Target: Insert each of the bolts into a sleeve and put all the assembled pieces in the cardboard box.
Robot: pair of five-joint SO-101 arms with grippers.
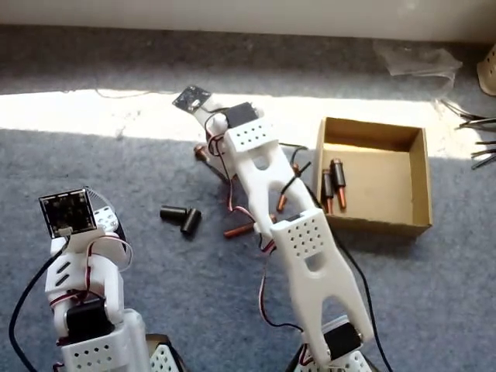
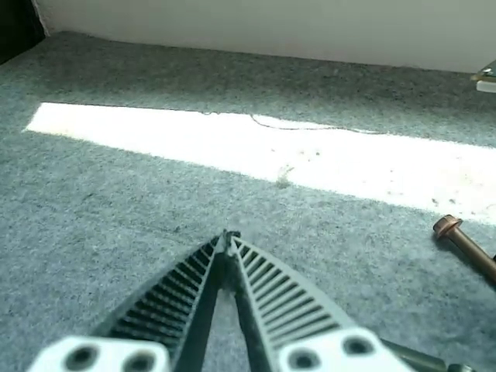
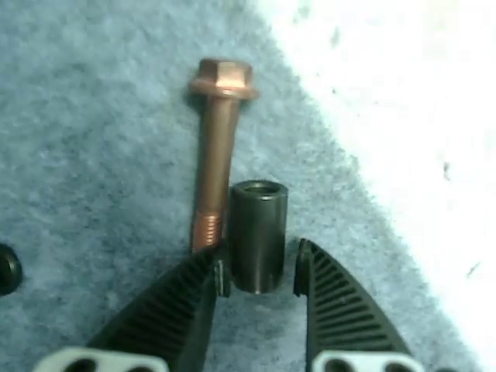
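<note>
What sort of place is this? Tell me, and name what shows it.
Probably an indoor workspace set up for robot assembly practice: grey carpet crossed by a sunlit strip under a pale wall, copper bolts and black sleeves scattered about, and a cardboard box.

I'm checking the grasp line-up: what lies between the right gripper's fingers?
A black cylindrical sleeve lies between the right gripper's open fingers, alongside a copper hex-head bolt, seen in the right wrist view.

no legible text, no labels, no numbers, no signs on any surface
</note>
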